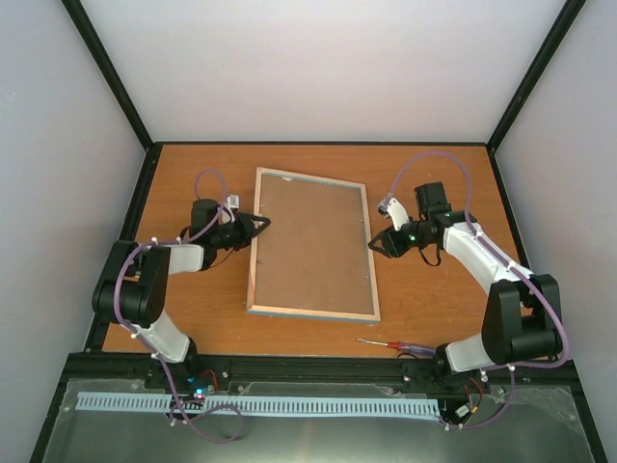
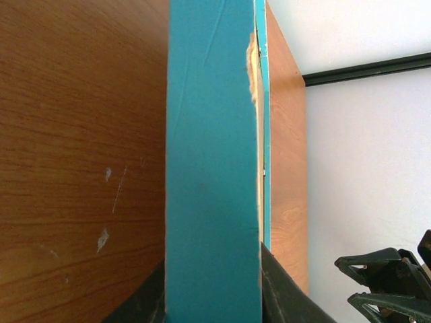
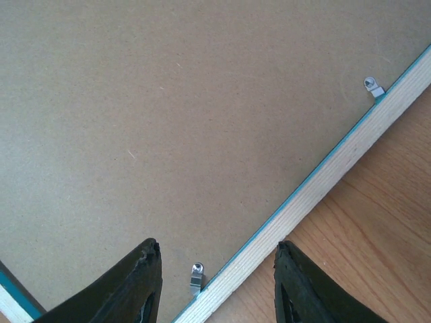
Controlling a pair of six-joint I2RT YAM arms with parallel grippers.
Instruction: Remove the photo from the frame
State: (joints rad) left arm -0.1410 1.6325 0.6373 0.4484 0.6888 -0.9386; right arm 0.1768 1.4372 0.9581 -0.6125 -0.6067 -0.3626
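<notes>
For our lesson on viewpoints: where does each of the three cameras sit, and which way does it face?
Top: above and behind the arms, looking down on the table and the frame, which lies back up; both arms show.
Left wrist: on the left arm, looking along the frame's turquoise edge; left fingers pinch it.
Right wrist: on the right arm, looking down at the backing board; right fingers show, spread apart.
Shared: every view sees the frame; the left wrist view also catches the right fingers.
</notes>
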